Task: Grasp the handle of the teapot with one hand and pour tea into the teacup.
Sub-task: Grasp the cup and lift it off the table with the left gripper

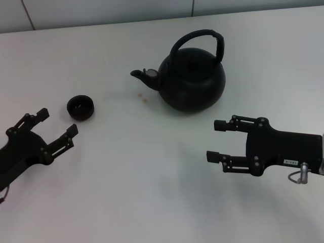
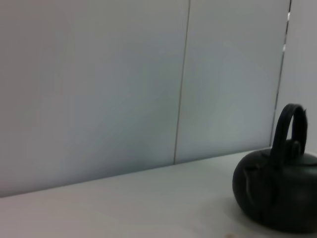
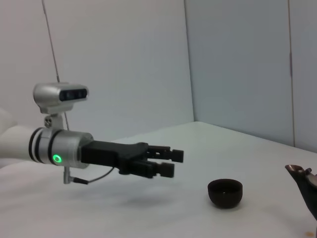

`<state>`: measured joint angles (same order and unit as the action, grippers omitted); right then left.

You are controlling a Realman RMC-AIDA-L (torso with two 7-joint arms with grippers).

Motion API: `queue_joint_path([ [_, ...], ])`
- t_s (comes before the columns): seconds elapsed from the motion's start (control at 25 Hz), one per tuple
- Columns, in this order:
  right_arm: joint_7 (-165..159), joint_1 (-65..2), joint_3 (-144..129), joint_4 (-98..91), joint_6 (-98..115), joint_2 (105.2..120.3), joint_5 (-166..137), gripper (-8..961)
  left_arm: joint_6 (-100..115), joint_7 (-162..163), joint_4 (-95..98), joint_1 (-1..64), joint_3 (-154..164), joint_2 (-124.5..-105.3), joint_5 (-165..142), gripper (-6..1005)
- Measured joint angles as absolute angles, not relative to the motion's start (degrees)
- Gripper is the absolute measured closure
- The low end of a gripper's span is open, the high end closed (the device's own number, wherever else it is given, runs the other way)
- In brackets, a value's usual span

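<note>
Teapot (image 1: 192, 78) sits at the worktop's (image 1: 152, 167) far middle, teacup (image 1: 80, 108) well left of it. Right gripper (image 1: 217, 140) and left gripper (image 1: 56, 123) both hover with fingers wide, empty. Pot looks heavy and rigid; grab the handle (image 1: 200, 36) at its arch top.

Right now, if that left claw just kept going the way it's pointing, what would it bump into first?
Probably the teacup. In the head view the left gripper points up and right with jaws open, the cup just ahead, perhaps slightly off line. Height is unclear, so it might pass over.
</note>
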<state>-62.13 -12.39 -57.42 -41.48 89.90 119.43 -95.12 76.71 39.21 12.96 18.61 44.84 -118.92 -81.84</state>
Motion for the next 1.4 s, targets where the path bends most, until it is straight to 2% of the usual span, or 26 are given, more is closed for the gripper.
queue_joint_path([
  [1.4,-62.13,-13.58,-57.45,-40.56,89.91,119.45,-93.72,206,65.14,30.65,5.22,26.09,45.47,-119.09,-76.19,235],
])
